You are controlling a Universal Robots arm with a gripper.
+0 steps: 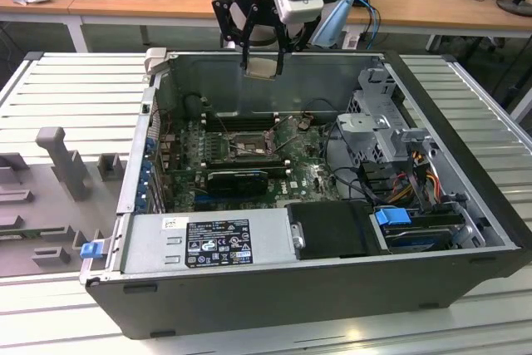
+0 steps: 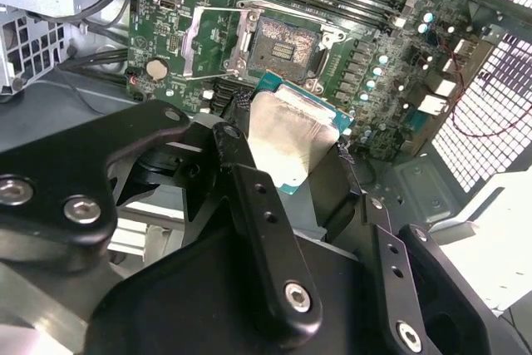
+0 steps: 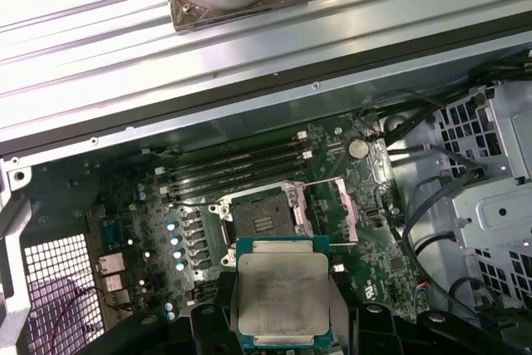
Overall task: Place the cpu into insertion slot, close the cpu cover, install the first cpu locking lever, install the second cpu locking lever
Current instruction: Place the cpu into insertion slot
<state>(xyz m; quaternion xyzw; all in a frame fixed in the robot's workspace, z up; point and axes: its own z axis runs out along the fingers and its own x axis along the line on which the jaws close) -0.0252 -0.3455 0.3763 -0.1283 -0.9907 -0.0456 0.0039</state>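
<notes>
Gripper [image 1: 261,59] hangs above the open computer case [image 1: 465,205], over its far wall in the exterior view, with the fingers [image 2: 259,205] pinching the cpu [image 1: 261,66] by two opposite edges. In both wrist views the cpu [image 3: 281,297] shows its silvery metal top with a green rim; it is held in the air, well clear of the board, not seated. Insertion slot [image 3: 258,218] on the green motherboard [image 3: 374,247] lies uncovered, contact field exposed, nothing in it. The cpu cover [image 3: 339,208] is swung back to one side of the slot, its square window visible. Memory slots [image 3: 237,168] run just beside the slot on the side toward the case wall. In the second wrist view the slot [image 2: 278,46] sits past the held cpu [image 2: 295,135], apart from it. Whether the locking levers are free or latched: cannot tell.
</notes>
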